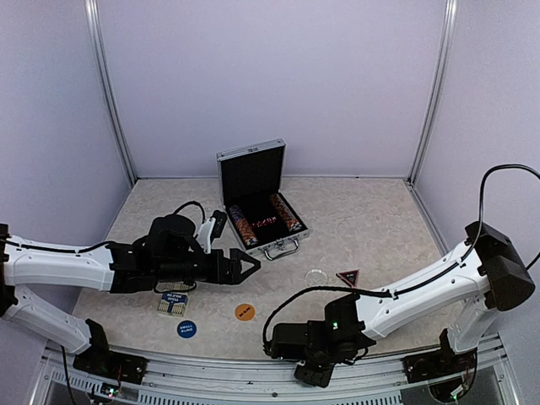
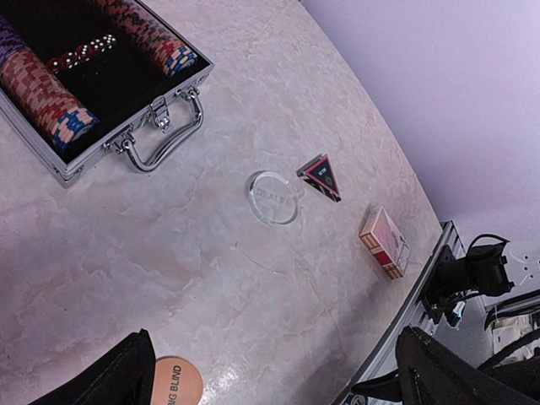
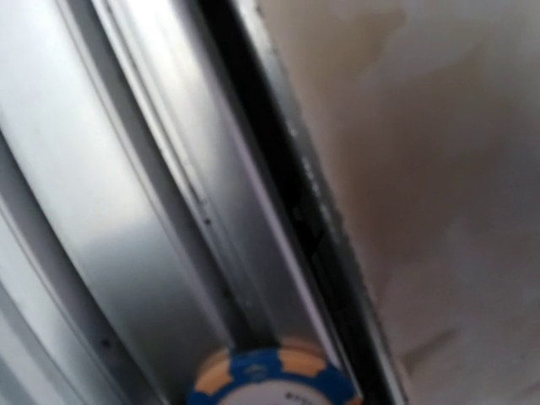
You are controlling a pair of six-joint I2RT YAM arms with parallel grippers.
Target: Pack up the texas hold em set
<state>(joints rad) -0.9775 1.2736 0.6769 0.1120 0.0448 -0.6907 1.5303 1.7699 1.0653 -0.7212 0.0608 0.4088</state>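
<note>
This looks like a robot lab, a small test booth and not a home. Plain pale walls [image 1: 270,84] close it in at 9, 12 and 3 o'clock. Shiny metal posts [image 1: 110,93] stand in the back corners at 10 and 2 o'clock. The table [image 1: 371,211] has a pale stone-look top. A silver metal rail [image 1: 211,381] runs along its near edge at 6 o'clock. Two white and black robot arms are bolted there, the left arm [image 1: 59,263] at 8 o'clock and the right arm [image 1: 422,291] at 4 o'clock. Black cables [image 1: 506,166] loop off them.
</note>
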